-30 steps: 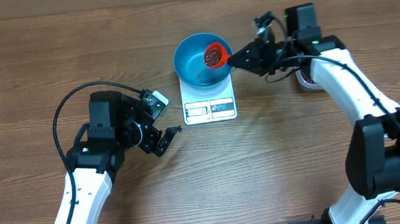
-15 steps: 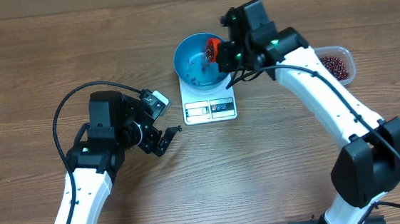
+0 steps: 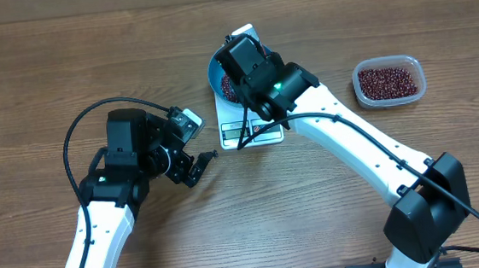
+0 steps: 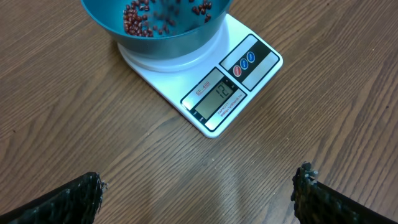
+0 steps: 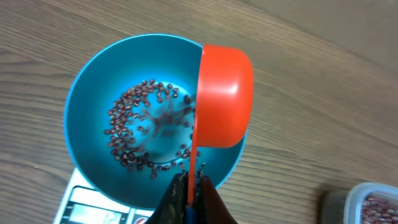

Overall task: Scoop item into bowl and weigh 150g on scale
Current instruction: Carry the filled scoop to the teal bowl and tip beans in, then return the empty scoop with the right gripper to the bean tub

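Right jaws, clamped on the scoop (image 5: 224, 93), tip it over the bowl (image 5: 90, 93) on the scale (image 4: 202, 74); few beans (image 5: 130, 124) lie inside, so most scooping likely lies ahead. Left jaws gape empty at 8 o'clock.

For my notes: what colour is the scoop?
Orange-red; the scoop shows best in the right wrist view.

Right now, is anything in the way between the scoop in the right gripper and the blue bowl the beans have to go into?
Nothing visible. The right gripper holds the orange scoop tipped on its side over the open blue bowl, and beans lie inside it with no lid or other object between.
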Robot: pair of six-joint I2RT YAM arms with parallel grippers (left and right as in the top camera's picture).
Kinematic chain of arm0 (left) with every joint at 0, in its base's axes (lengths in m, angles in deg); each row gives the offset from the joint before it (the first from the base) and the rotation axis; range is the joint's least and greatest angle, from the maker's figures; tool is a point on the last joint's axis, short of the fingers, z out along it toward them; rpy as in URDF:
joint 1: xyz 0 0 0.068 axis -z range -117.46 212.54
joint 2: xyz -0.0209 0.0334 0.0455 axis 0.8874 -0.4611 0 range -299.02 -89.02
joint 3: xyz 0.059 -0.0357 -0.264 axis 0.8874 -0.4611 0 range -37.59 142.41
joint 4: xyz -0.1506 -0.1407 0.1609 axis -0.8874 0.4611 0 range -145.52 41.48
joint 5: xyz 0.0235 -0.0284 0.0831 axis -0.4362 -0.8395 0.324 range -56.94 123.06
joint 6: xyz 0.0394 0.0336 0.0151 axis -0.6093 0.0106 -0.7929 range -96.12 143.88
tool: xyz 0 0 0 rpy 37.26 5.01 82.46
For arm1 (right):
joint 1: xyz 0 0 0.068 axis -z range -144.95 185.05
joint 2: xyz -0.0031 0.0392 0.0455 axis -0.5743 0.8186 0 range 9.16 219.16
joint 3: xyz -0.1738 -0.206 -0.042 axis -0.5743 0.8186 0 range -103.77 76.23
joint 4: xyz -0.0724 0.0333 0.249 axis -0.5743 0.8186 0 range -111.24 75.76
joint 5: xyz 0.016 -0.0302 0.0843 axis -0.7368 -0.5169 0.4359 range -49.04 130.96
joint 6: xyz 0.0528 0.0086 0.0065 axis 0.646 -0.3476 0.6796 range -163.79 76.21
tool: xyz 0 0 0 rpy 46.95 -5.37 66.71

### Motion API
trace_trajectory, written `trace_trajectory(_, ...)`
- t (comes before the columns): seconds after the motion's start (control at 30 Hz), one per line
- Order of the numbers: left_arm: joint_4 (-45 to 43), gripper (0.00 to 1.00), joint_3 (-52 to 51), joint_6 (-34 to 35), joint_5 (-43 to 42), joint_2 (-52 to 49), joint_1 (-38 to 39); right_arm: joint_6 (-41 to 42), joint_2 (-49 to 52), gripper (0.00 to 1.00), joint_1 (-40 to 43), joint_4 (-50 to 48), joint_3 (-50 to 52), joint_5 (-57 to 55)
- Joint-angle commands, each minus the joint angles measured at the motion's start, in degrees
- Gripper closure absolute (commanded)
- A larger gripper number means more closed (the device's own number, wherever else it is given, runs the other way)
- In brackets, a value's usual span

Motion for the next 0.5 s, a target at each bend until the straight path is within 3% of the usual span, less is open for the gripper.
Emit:
trace_trajectory(0.0, -0.17, 0.0, 0.0, 0.55, 0.17, 0.04, 0.11, -1.01, 0.07, 0.96, -0.02, -0.31, -1.92, -3.15)
trace_trajectory(0.2, -0.17, 0.0, 0.0, 0.55, 0.15, 0.04, 0.11, 2.32, -0.07, 0.96, 0.11, -0.24, -1.92, 0.57)
trace_trajectory(0.47, -0.17, 0.0, 0.0, 0.55, 0.15, 0.04, 0.11, 3.37, -6.51, 0.96, 7.37, 3.19, -1.92, 20.13)
